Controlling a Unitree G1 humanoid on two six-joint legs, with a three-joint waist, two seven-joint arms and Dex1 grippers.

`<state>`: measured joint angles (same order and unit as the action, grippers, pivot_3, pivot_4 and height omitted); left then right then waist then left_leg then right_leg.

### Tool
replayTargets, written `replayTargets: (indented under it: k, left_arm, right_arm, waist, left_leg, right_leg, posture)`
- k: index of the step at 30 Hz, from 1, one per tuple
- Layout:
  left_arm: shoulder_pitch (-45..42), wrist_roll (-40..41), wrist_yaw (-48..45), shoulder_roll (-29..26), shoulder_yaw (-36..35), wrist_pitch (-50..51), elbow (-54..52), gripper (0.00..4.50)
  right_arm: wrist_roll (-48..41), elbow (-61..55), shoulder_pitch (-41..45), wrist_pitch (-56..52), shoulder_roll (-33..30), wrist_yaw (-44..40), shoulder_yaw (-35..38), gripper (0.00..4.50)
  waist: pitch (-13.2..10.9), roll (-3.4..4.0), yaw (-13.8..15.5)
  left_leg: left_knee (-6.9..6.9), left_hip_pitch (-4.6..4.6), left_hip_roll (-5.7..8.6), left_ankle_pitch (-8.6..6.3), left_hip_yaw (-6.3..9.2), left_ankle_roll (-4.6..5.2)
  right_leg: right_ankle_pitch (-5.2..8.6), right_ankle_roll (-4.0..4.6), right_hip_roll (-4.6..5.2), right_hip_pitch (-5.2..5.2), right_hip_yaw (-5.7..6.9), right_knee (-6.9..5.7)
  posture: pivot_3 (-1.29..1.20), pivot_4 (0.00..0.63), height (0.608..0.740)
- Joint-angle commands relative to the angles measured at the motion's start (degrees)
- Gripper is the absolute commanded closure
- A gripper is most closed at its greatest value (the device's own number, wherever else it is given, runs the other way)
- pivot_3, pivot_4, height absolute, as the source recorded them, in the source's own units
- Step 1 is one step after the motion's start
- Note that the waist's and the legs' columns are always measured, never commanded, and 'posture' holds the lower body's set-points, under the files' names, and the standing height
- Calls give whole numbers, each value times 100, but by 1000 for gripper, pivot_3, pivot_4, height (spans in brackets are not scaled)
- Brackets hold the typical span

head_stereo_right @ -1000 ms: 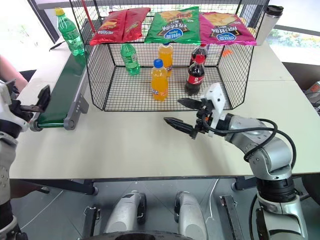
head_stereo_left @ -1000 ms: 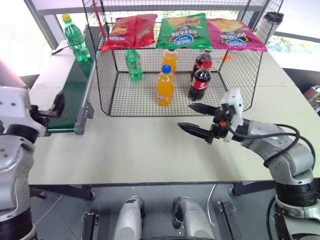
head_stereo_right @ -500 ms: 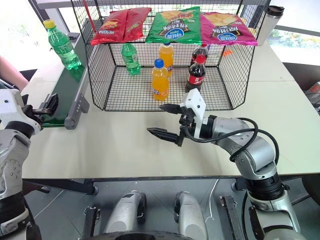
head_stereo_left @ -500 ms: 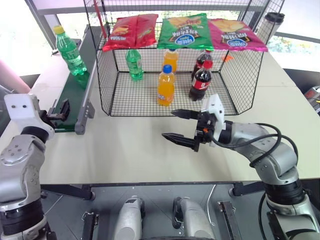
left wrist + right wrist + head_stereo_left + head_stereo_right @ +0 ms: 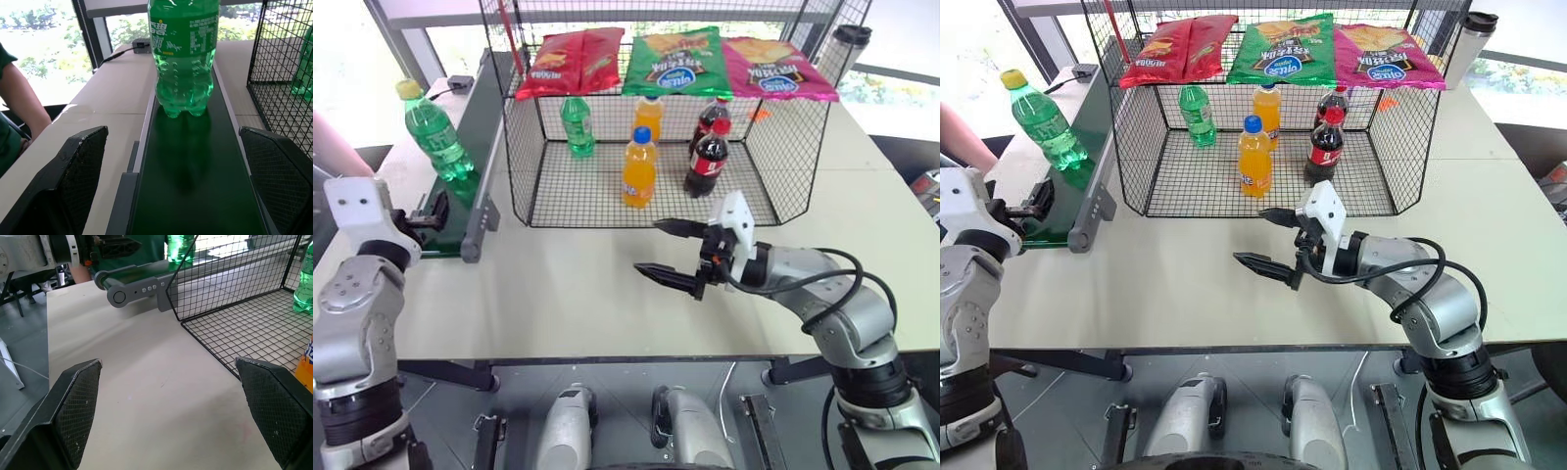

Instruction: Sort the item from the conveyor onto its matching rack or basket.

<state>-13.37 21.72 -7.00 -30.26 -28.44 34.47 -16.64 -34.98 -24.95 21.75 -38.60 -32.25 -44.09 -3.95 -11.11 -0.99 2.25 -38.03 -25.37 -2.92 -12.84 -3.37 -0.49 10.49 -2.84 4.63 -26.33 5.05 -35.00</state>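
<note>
Meanwhile bottle (image 5: 434,134) has travelled down conveyor (image 5: 460,191) toward left fingers (image 5: 80,174).

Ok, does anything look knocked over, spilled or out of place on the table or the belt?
Nothing stands out. The yellow-capped bottle stands upright on the conveyor, and the bottles in the cage are all upright too. The chip bags lie in a row on its upper shelf. No spills visible.

— What carries everything?
— A broad, pale beige table (image 5: 578,294).
— And directly on it?
— A long dark green conveyor belt in a grey frame (image 5: 470,186), and beside it a large black wire-mesh cage (image 5: 656,201).
</note>
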Motion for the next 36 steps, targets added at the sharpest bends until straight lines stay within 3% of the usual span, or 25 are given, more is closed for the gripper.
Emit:
replayTargets:
  k: [1, 14, 19, 28, 36]
  left_arm:
    - [-94, -70, 56, 9, -67, -184, -69, 23]
    - [-125, -145, 47, 64, -71, -335, 63, 23]
    - [-104, -153, 28, 61, -73, -382, 80, 1622]
    - [-88, 26, -166, 130, -97, -500, -8, 1660]
    - [12, 722, -893, 99, 387, -390, -1293, 1660]
  right_arm:
    - [-3, -85, -21, 115, 7, 33, 154, 0]
    - [-25, -122, -52, 63, 21, 133, 152, 0]
    - [-32, -126, -68, 55, 12, 156, 167, 0]
    - [-18, -91, -78, 73, 6, 170, 168, 0]
    - [47, 49, -74, 145, -56, 125, 241, 0]
  waist:
    - [0, 0, -6]
    - [0, 0, -8]
    - [0, 0, -8]
    - [0, 0, -3]
    - [-5, -10, -3]
  left_leg:
    - [0, 0, 0, 0, -1, 0]
    - [0, 1, 0, 1, 0, 1]
    - [0, 1, 0, 1, 0, 1]
    - [-1, 3, 0, 1, 1, 1]
    - [-4, -3, 3, 1, -1, 1]
  right_leg:
    - [0, 0, 0, 0, 0, 0]
    - [0, 0, 0, 0, 0, -2]
    - [-1, 0, -1, 0, 0, -4]
    - [0, 0, -1, 0, 0, -8]
    - [-6, 10, 5, 1, 0, -2]
  posture:
    - [0, 150, 740]
    - [0, 150, 740]
    - [0, 150, 740]
    - [0, 150, 740]
    - [0, 150, 740]
